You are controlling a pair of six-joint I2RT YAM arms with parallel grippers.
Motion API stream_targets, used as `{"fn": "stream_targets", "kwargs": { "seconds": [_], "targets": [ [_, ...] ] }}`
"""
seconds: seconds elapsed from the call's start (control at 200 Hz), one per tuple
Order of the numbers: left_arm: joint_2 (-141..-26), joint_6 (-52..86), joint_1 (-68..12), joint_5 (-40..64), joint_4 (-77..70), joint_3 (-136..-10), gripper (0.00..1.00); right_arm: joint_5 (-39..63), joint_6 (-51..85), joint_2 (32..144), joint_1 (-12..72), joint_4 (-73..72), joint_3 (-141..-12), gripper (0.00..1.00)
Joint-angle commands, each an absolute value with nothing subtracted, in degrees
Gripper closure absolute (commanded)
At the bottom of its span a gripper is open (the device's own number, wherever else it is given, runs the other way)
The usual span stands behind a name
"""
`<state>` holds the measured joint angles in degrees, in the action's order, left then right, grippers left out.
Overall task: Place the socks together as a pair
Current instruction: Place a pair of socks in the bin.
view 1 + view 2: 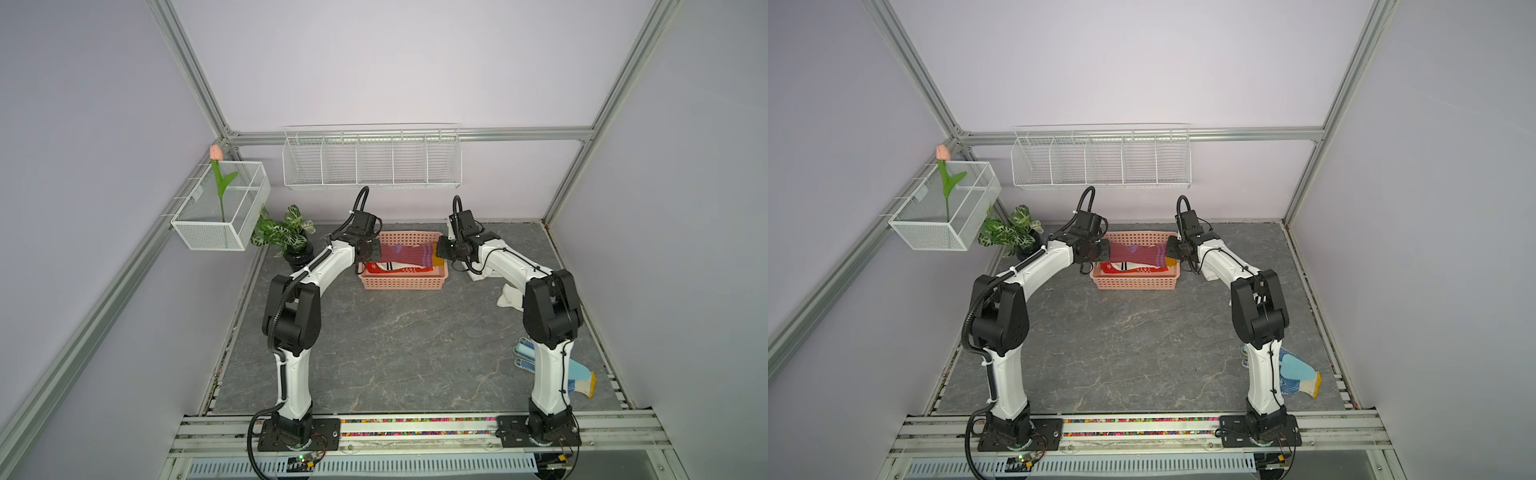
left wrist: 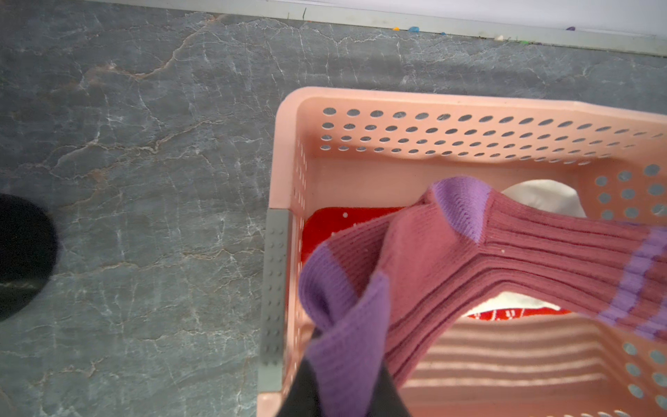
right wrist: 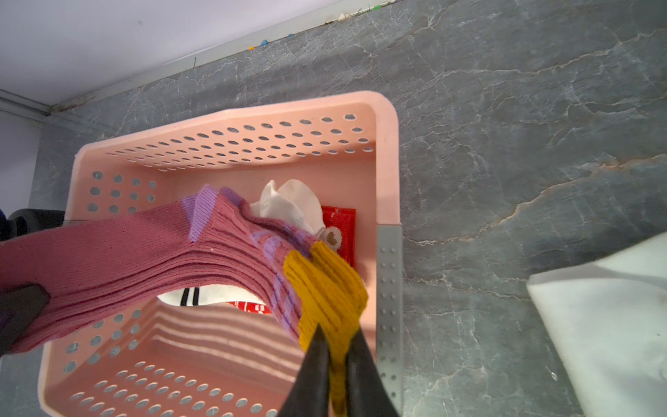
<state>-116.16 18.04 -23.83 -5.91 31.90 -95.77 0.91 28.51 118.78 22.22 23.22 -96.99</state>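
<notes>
Maroon socks [image 1: 405,254], pinched by left gripper [image 2: 346,379] and right gripper [image 3: 337,335], are stretched over pink basket [image 1: 403,284], in which red sock [image 2: 335,224] and white sock [image 3: 292,202] are contained.

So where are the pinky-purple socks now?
In both top views the maroon socks hang stretched over the pink basket at the far middle of the table, left hand on the purple toes, right hand on the mustard cuffs.

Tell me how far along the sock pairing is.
Done: red socks and white socks already lie in the basket. In hand: the maroon socks hang together above it, left claw on the toes, right claw on the cuffs. Left: dropping them in. White fabric beside the right arm is unidentifiable.
</notes>
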Motion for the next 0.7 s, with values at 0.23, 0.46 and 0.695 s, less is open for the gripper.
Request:
{"fn": "stream_targets", "kwargs": {
  "seconds": [0.23,0.46,0.695],
  "targets": [
    [-110.6,21.8,-23.5,-6.4,32.7,-95.1,0.17,-0.3,29.2,110.7,22.0,24.3,-95.9,0.45],
    [-105.6,24.9,-23.5,-1.6,34.7,-96.2,0.18,-2.9,32.3,100.7,18.8,25.8,-87.3,0.42],
    [-99.0,30.1,-23.5,8.1,29.3,-86.4,0.27,0.8,39.9,95.4,7.3,21.2,-71.8,0.43]
  ]
}}
